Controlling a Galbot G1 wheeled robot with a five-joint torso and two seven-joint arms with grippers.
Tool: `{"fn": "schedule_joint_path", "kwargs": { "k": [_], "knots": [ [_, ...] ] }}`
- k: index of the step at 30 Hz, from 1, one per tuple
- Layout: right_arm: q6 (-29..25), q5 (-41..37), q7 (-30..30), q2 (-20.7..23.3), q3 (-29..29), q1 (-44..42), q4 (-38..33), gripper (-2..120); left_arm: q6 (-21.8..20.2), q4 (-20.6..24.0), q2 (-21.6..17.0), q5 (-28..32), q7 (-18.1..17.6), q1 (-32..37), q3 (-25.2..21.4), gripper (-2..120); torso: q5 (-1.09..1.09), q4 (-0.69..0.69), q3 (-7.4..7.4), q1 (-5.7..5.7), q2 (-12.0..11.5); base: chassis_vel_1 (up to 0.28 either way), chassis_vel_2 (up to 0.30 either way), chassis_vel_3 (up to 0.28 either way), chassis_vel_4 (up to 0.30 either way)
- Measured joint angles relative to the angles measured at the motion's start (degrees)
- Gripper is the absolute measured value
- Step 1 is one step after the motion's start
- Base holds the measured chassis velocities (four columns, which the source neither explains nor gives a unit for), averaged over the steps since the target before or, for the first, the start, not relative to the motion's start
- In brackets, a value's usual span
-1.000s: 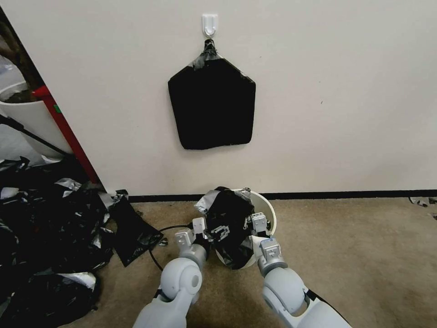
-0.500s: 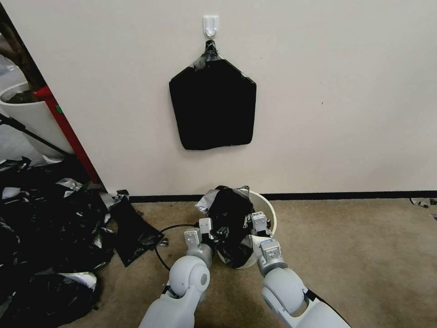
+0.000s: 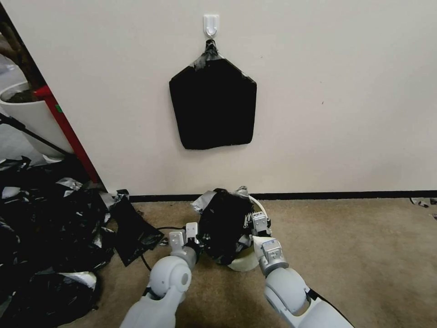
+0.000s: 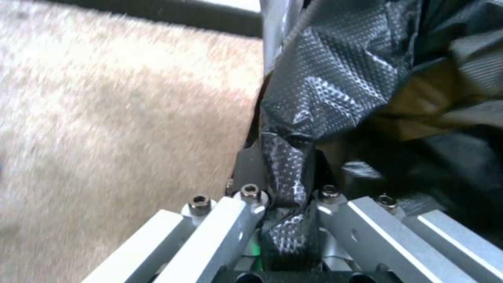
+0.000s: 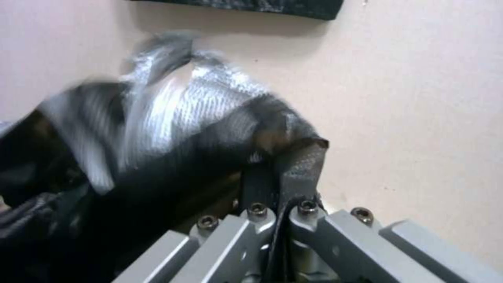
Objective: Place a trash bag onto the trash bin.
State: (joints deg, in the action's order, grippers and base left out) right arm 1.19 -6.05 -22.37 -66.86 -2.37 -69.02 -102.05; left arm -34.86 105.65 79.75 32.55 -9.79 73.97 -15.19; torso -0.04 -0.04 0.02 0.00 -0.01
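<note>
Since a moment ago you are tipping the bin (image 3: pixel 242 262) leftward, both grippers, left (image 3: pixel 196 233) and right (image 3: pixel 253 223), clamping opposite edges of the bag (image 3: pixel 225 225) draping its mouth between them.

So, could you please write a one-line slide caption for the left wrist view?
Left gripper shut on a fold of the black trash bag, above the carpet.
</note>
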Motion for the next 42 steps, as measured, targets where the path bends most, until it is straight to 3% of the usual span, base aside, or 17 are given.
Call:
{"fn": "schedule_joint_path", "kwargs": {
  "k": [4,16,24,32,42],
  "knots": [
    [-0.01,-1.85,0.5,0.54,1.35,0.25,-0.66,0,1.37,1.53,-1.52,-0.96,3.71,-0.03,-1.55,3,0.02,0.04,-0.01,0.0,0.0,0.0,0.0,0.0,0.0],
    [2.08,-12.3,0.75,2.83,5.04,-0.98,-4.06,0,3.83,2.74,-4.75,-1.38,9.44,-0.94,-5.38,3,0.03,0.04,-0.02,0.0,0.0,0.0,0.0,0.0,0.0],
    [5.99,-24.44,-1.27,3.36,3.63,-4.09,-7.52,0,8.36,3.43,-5.01,1.27,11.31,-1.91,-7.97,4,0.04,0.03,-0.02,0.0,0.01,0.0,0.0,0.0,0.0],
    [9.5,-29.27,-2.29,3.29,2.8,-4.81,-12.58,0,9.27,3.13,-5.01,1.88,12.39,-2.15,-8.8,4,0.03,0.04,-0.02,0.0,0.01,0.0,0.0,0.0,0.0],
    [11.61,-38.71,-1.26,2.85,2.65,-3.56,-8.99,0,8.28,4.24,-5.16,4.2,14.54,-2.17,-9.92,4,0.04,0.04,-0.02,0.0,0.01,0.0,0.0,0.0,0.0]
  ]
}}
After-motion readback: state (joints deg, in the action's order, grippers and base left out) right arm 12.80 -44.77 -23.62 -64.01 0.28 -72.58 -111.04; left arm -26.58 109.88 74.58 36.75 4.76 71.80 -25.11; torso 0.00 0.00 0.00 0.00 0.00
